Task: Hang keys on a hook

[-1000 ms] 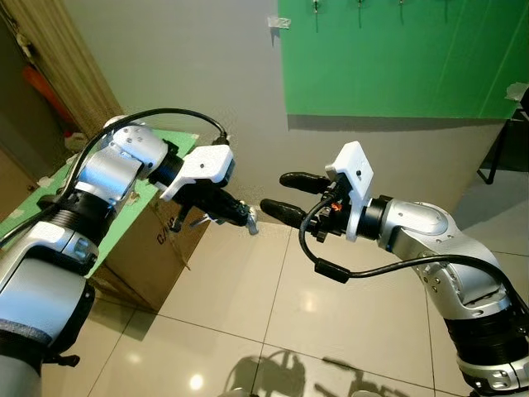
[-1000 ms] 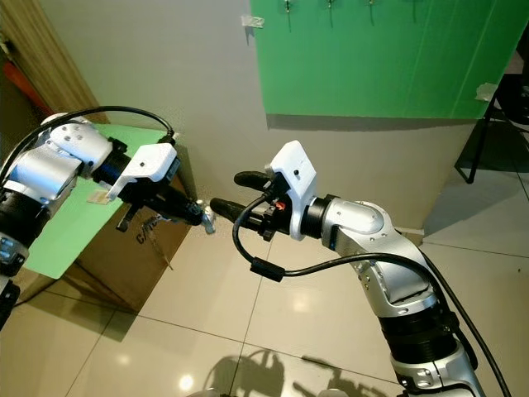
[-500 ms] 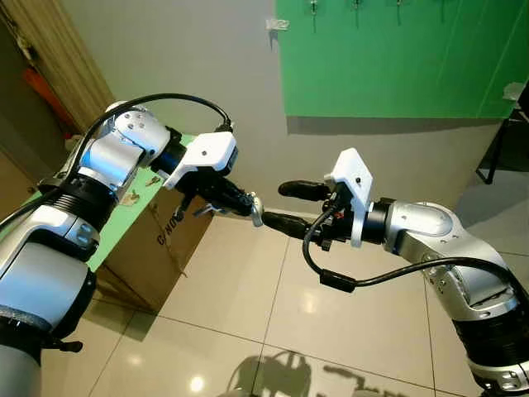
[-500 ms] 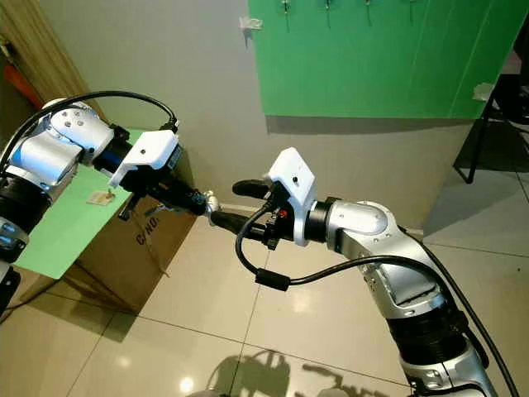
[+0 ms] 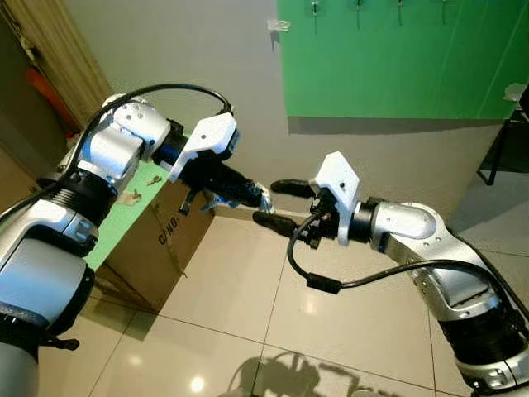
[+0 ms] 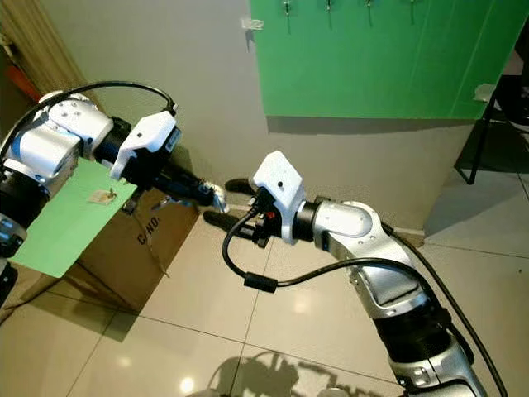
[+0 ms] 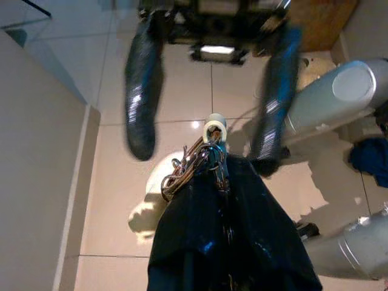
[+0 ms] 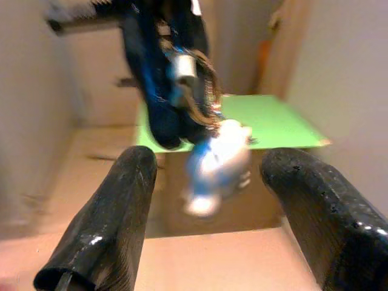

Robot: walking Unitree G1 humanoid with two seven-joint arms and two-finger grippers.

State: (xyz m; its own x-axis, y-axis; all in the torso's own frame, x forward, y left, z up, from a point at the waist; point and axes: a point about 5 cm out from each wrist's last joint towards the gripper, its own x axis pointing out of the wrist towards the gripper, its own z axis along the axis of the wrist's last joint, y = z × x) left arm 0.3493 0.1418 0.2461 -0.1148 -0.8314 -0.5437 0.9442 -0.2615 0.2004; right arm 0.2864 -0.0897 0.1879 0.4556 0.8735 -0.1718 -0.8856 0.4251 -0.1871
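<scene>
- Two grippers meet above the tiled floor, right of the cardboard box (image 5: 161,248) with its green sheet (image 5: 124,217).
- The left gripper (image 5: 256,197), just right of the box, is clenched on the keys (image 7: 197,162) at its fingertips.
- The right gripper (image 5: 271,203), farther right, has its fingers spread either side of the keys, not touching.
- Hooks (image 5: 357,7) sit on a green wall panel (image 5: 397,58), up and well right of the box.

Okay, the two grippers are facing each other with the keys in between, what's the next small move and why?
Probably close the right gripper on the keys. The left gripper is shut on them, and they hang between the right one's open fingers, ready for handover.
</scene>
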